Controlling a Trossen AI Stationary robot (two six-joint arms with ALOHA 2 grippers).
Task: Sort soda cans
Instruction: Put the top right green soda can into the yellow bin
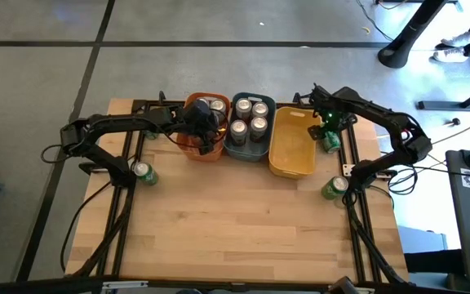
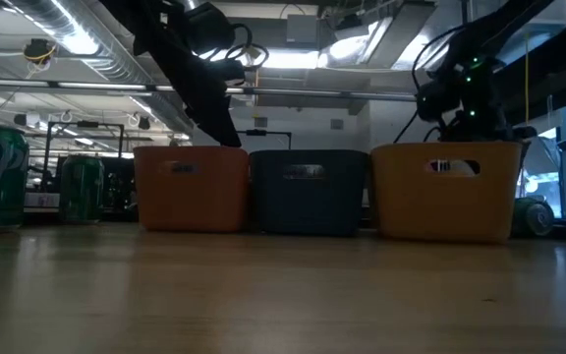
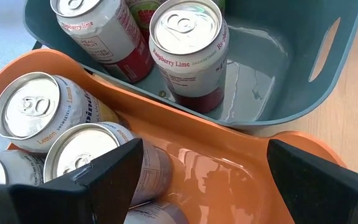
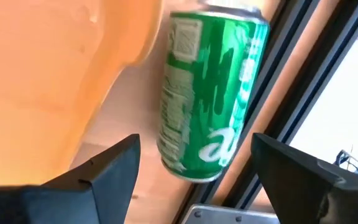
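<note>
As you look from above, the left gripper (image 1: 206, 135) hangs over the orange bin (image 1: 192, 149), fingers spread and empty. In your right wrist view, the right gripper (image 4: 194, 180) brackets a green can (image 4: 209, 93) lying beside the yellow bin (image 4: 55, 68), unclasped, lined up for grasping.

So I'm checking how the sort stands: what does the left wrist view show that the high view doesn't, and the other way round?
Only the left wrist view: labels, Raspberry Lime cans in the grey-blue bin, lemon-labelled cans in the orange bin, seen past the open left gripper.
Only the high view: the empty yellow bin, four green cans on the table, and the open right gripper over the last of them.
Both: the orange and grey-blue bins side by side, each holding cans.
</note>
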